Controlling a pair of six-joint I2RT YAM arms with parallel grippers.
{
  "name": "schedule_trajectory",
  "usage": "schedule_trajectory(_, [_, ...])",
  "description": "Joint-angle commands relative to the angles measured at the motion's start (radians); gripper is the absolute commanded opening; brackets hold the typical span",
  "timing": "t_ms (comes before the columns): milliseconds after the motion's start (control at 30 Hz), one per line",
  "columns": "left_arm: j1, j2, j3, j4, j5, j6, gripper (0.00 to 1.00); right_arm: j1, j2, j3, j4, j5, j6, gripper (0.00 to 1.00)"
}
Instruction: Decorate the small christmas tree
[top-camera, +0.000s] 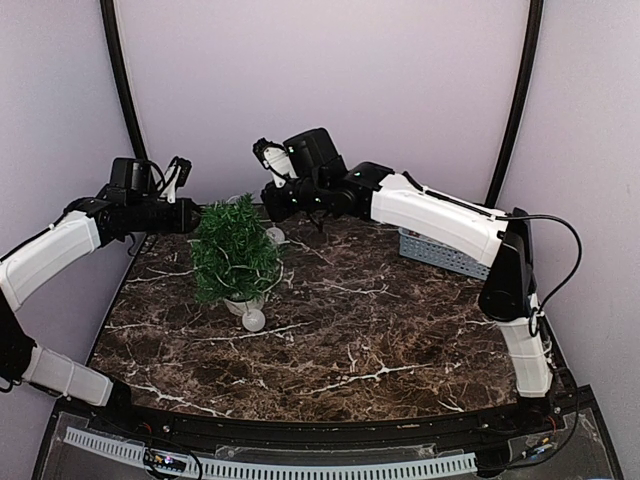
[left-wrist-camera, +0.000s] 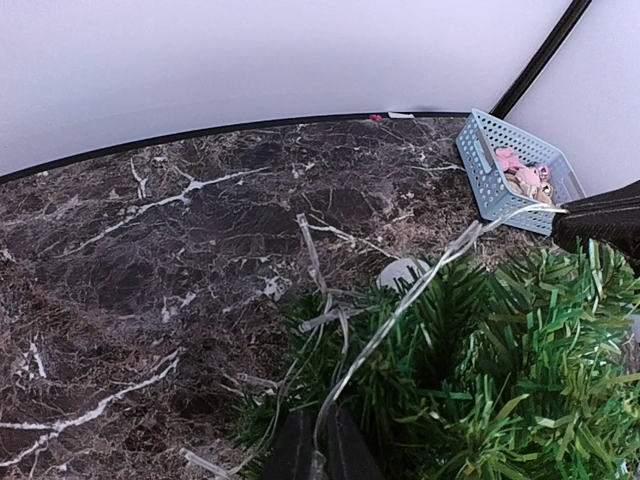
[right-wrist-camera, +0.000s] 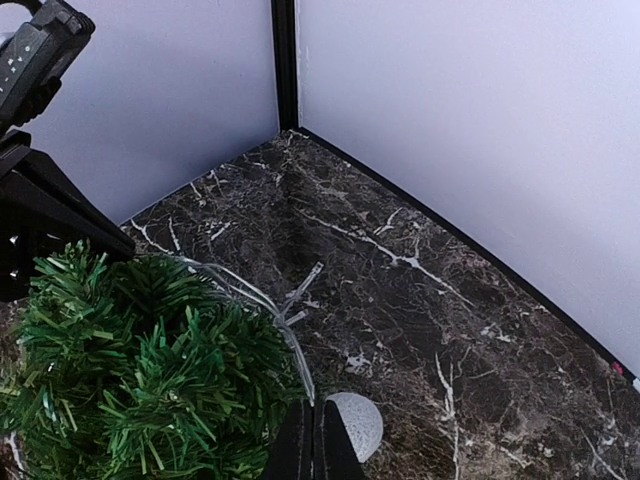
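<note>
The small christmas tree (top-camera: 235, 252), a bushy dark-green fir in a round white pot (top-camera: 243, 304), stands left of centre on the dark brown marble-patterned tabletop (top-camera: 380, 340), nearer the left edge and back wall than the front. The widest stretch of tabletop lies to the right of the tree; the arm bases sit at the near edge. Pale lilac walls (top-camera: 320, 80) close in the back and both sides, with black uprights (top-camera: 120, 80) in the corners. The left gripper (top-camera: 197, 216) hangs at the tree's upper left, touching or just short of the needles. The right gripper (top-camera: 268, 203) hovers just beyond its upper right. From above I cannot tell how either pair of fingers stands. The wrist cameras show it: each has its fingers pressed together on a thin clear strand (left-wrist-camera: 400, 310), which runs over the treetop from one gripper to the other. The left wrist view alone shows pink trinkets (left-wrist-camera: 520, 175) inside the pale blue mesh plastic basket (top-camera: 440, 255), which sits at the far right and is half hidden from above by the right arm. A small white dome (right-wrist-camera: 352, 422) lies on the marble just behind the tree, plainest from the right wrist.
</note>
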Motion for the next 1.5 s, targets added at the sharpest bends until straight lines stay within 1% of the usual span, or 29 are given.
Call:
schedule_trajectory(0, [0.005, 0.004, 0.031, -0.037, 0.020, 0.022, 0.07, -0.011, -0.041, 0.029, -0.039, -0.101, 0.077, 0.00])
schedule_trajectory(233, [0.005, -0.002, 0.038, -0.042, 0.019, 0.025, 0.07, -0.037, -0.080, 0.014, -0.030, -0.241, 0.205, 0.00])
schedule_trajectory(467, [0.005, -0.011, 0.036, -0.046, 0.020, 0.028, 0.06, -0.070, -0.091, -0.074, 0.075, -0.351, 0.331, 0.00])
schedule_trajectory(700, [0.005, -0.012, 0.033, -0.045, 0.018, 0.032, 0.06, -0.073, -0.083, -0.148, 0.141, -0.423, 0.389, 0.00])
schedule_trajectory(967, [0.005, -0.012, 0.030, -0.042, 0.025, 0.038, 0.06, -0.069, -0.074, -0.196, 0.210, -0.560, 0.396, 0.00])
schedule_trajectory(1200, [0.005, -0.021, 0.022, -0.033, 0.030, 0.030, 0.06, -0.068, -0.031, -0.190, 0.216, -0.577, 0.414, 0.00])
schedule_trajectory(1467, [0.005, -0.027, 0.019, -0.035, 0.016, 0.033, 0.07, -0.069, -0.027, -0.239, 0.244, -0.536, 0.422, 0.00])
